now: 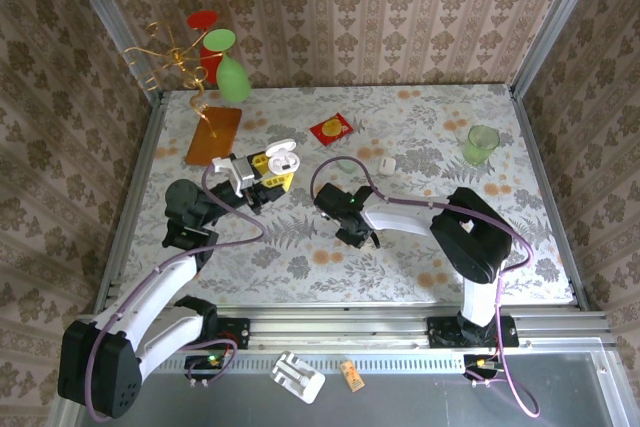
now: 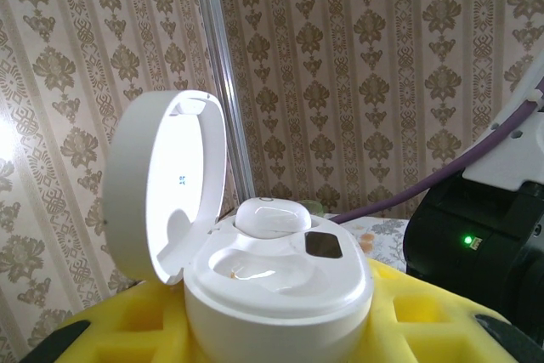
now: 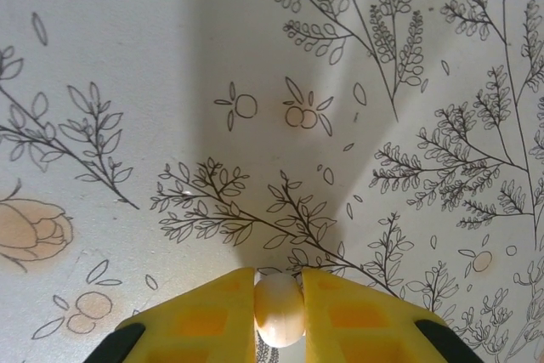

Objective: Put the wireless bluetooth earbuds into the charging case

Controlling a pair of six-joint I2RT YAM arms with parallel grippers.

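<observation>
The white charging case stands with its lid swung open to the left, and my left gripper is shut on its base between yellow pads. One earbud sits in the case's far socket; the near socket holds nothing. In the top view the case is at the table's left centre, in the left gripper. My right gripper points down at the tablecloth with its yellow pads closed against a second earbud. From above, the right gripper is at the table's middle.
A green cup stands at the right. A red packet and a small white object lie behind the right gripper. An orange sheet and a gold wire stand with green and red glasses are at the back left.
</observation>
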